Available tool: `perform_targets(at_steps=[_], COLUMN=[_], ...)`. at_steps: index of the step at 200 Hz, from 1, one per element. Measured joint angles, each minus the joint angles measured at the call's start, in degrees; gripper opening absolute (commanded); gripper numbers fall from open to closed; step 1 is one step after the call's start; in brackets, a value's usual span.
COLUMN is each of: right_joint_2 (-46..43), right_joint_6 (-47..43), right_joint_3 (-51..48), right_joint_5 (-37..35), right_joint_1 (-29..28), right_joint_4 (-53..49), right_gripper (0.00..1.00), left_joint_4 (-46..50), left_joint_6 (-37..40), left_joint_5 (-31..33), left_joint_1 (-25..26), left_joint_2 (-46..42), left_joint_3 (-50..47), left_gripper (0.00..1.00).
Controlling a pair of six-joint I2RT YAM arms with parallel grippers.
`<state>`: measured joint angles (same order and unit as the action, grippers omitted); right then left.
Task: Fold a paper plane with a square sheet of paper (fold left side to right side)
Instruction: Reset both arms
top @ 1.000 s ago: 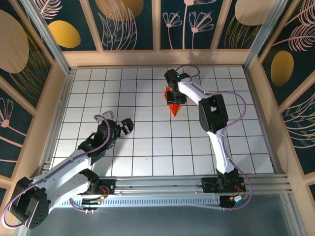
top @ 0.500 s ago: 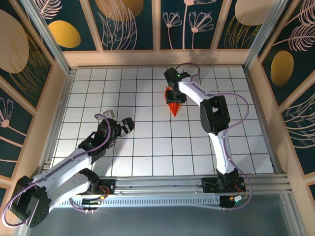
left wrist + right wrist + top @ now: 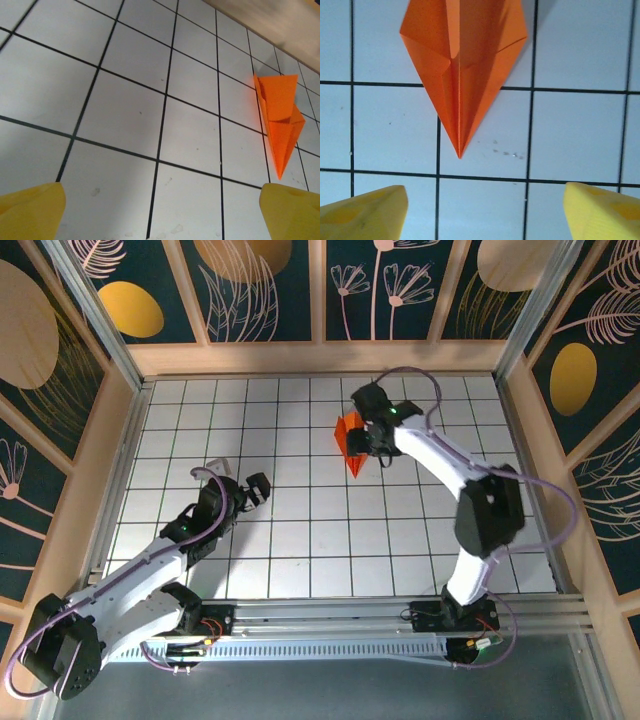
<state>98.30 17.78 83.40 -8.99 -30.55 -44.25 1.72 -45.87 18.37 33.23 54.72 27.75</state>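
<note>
The square sheet of paper, bright orange, lies folded as a narrow pointed paper plane (image 3: 349, 439) on the white grid table (image 3: 300, 540), far of centre, tip toward the arms. In the right wrist view the paper plane (image 3: 462, 70) shows its centre crease, with the tip just ahead of my right gripper (image 3: 482, 215). That gripper's yellow fingertips (image 3: 362, 215) stand wide apart over bare tiles, off the paper. From above, the right gripper (image 3: 372, 447) hangs over the plane's right side. My left gripper (image 3: 241, 481) is open at centre left. In its own view the left gripper (image 3: 160, 215) holds nothing, and the paper plane (image 3: 280, 115) lies far right.
Low wooden walls (image 3: 320, 358) enclose the table at the back and both sides. The right arm's purple cable (image 3: 545, 490) loops out toward the right wall. A metal rail (image 3: 330, 625) with both arm bases runs along the near edge.
My right gripper has opened and come off the paper plane. Its arm has lifted, leaving the plane lying free on the table. The left arm has barely moved.
</note>
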Motion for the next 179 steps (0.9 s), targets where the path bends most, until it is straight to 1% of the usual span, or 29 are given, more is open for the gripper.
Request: perform_targets(at_steps=[20, 37, 77, 116, 144, 179], right_joint_2=[-9.68, -16.57, -27.87, -38.51, -42.62, -40.76], right_joint_6=[-0.50, -0.85, -0.98, -2.12, -3.34, -5.60], right_joint_3=[-9.57, -17.11, -33.31, -48.37, -56.54, -63.17], right_joint_5=[-0.57, -1.07, -3.28, -5.60, -6.71, -8.76], right_joint_1=[0.92, 2.80, 10.01, 18.08, 22.99, 27.04], right_joint_4=[5.57, 10.29, 22.08, 36.74, 48.19, 61.42], right_gripper=[0.92, 0.99, 0.99, 0.99, 0.99, 0.99], left_joint_4=[0.07, 0.17, 0.74, 0.68, 0.07, -2.62], left_joint_6=[1.05, 2.05, 5.95, 10.62, 14.05, 18.12], left_joint_5=[2.49, 5.25, 12.00, 17.92, 21.00, 24.44], left_joint_1=[-0.33, -0.35, -0.35, -0.68, -0.68, -0.68], left_joint_2=[-0.02, -0.17, -4.00, -8.66, -10.10, -10.21], left_joint_3=[0.85, 1.49, 1.62, 1.46, 0.33, -2.58], left_gripper=[0.99, 0.99, 0.99, 0.99, 0.99, 0.99])
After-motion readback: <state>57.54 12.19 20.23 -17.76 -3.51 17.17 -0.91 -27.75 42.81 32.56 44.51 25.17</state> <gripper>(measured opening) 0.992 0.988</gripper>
